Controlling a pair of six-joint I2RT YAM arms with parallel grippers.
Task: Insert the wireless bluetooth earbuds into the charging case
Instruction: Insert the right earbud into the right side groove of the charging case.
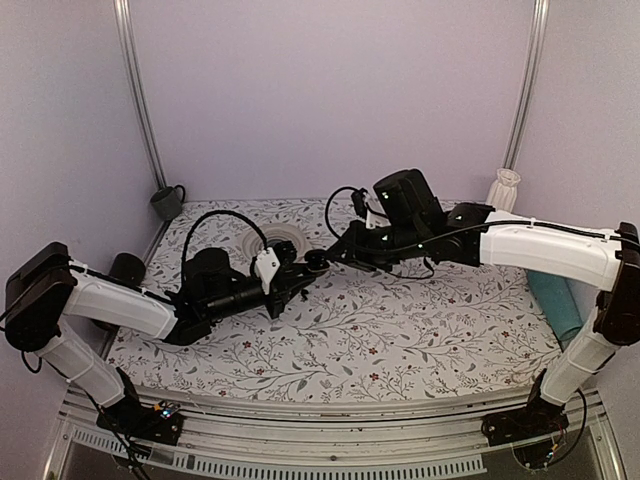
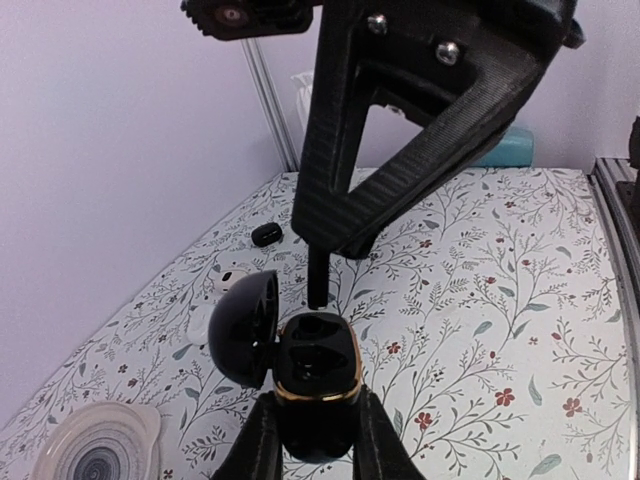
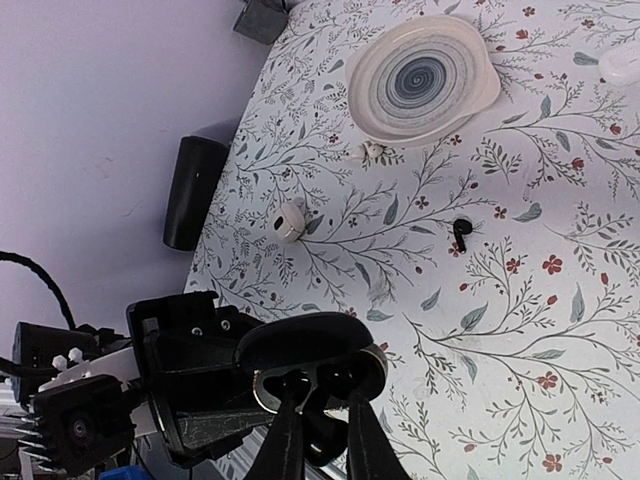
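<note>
My left gripper [image 2: 316, 405] is shut on the black charging case [image 2: 318, 372] and holds it above the table. Its lid [image 2: 240, 328] is swung open to the left, and a gold rim rings the dark wells. My right gripper [image 3: 326, 392] hangs over the open case [image 3: 400, 362], jaws nearly closed on a thin black earbud [image 2: 319, 276] whose lower end reaches the far well. A second black earbud [image 3: 460, 232] lies on the cloth. In the top view both grippers meet at the table's middle, the left [image 1: 298, 274] and the right [image 1: 322, 261].
A white oval case [image 2: 232, 278] and a small black lump [image 2: 266, 234] lie beyond the case. A spiral-patterned plate [image 3: 420, 80], a black cylinder [image 3: 190, 190], a white case [image 3: 290, 220], a grey cup [image 1: 167, 202] and a teal roll [image 1: 555, 300] ring the floral cloth.
</note>
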